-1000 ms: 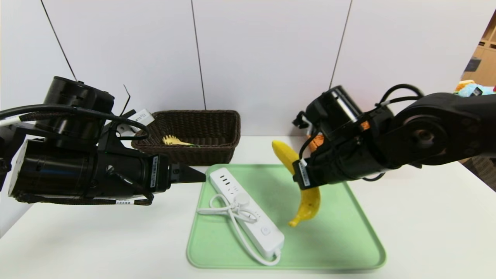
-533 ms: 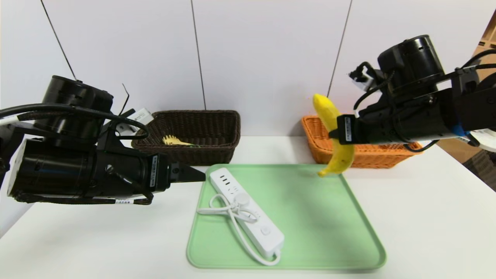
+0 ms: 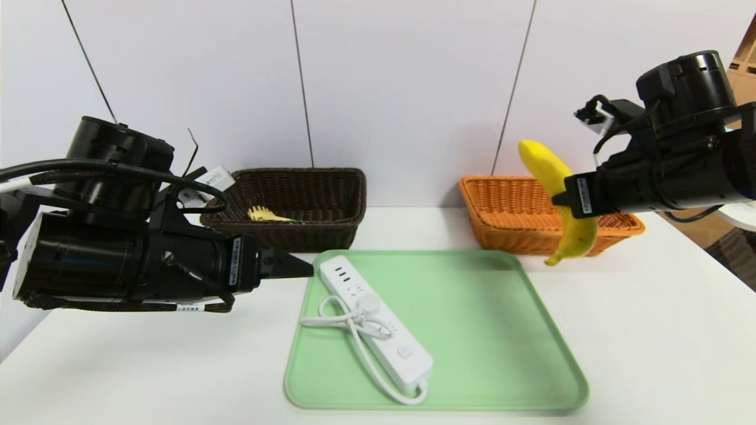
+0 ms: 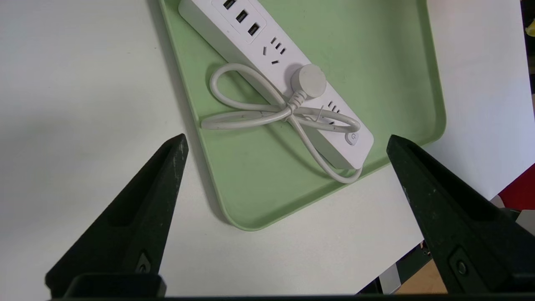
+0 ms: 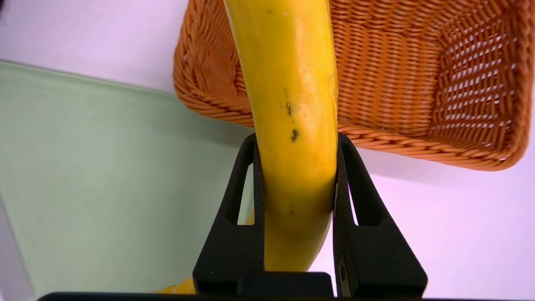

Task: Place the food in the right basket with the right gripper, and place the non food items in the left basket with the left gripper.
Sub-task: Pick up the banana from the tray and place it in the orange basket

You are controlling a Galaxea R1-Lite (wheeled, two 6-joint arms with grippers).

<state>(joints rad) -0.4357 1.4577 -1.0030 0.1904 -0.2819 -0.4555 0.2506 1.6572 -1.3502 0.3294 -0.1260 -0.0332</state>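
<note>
Clamped around the middle of the banana (image 3: 558, 200) by the right hand (image 5: 294, 142), so both ends hang free above the near rim of the orange basket (image 3: 508, 221) for a drop inside. Left hand (image 4: 286, 144) spread wide beside the green tray (image 3: 472, 330), apparently ready for the power strip (image 3: 375, 321) lying there; pasta spoon (image 3: 269, 215) already in the dark basket (image 3: 348, 200).

Lighting: bright, even and diffuse, from overhead.
Shadows are soft and faint: one beneath the green tray (image 3: 549, 360), one under the orange basket (image 5: 418, 83). A mild sheen marks the banana (image 5: 292, 125). The wrist views are sharp; the black fingers (image 4: 138, 225) show little detail.
</note>
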